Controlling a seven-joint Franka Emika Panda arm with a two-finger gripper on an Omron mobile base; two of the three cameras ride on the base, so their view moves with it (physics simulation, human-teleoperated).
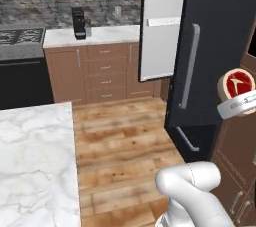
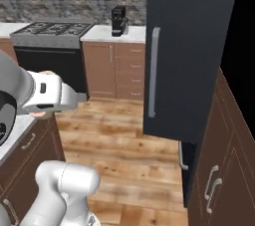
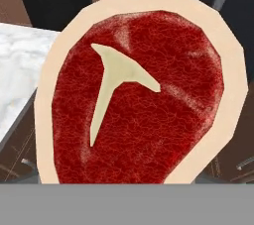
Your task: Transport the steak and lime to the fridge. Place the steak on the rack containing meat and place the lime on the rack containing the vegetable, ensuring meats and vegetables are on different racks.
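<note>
The steak is a round red slab with a pale fat rim and a white bone mark. It stands on edge at the right of the left base view, and my gripper is shut on its lower part. In the hand view the steak sits so close that it hides the fingertips. The black fridge rises just left of and behind the steak, with a grey bar handle and a pale-grey inner door lining. In the right base view the fridge stands to the right of my hand. The lime, both racks and the vegetable are out of view.
A marble island counter fills the lower left. A stove and a black coffee machine stand along the back wall above brown cabinets. Wooden floor lies open between island and fridge. Brown cabinets flank the fridge.
</note>
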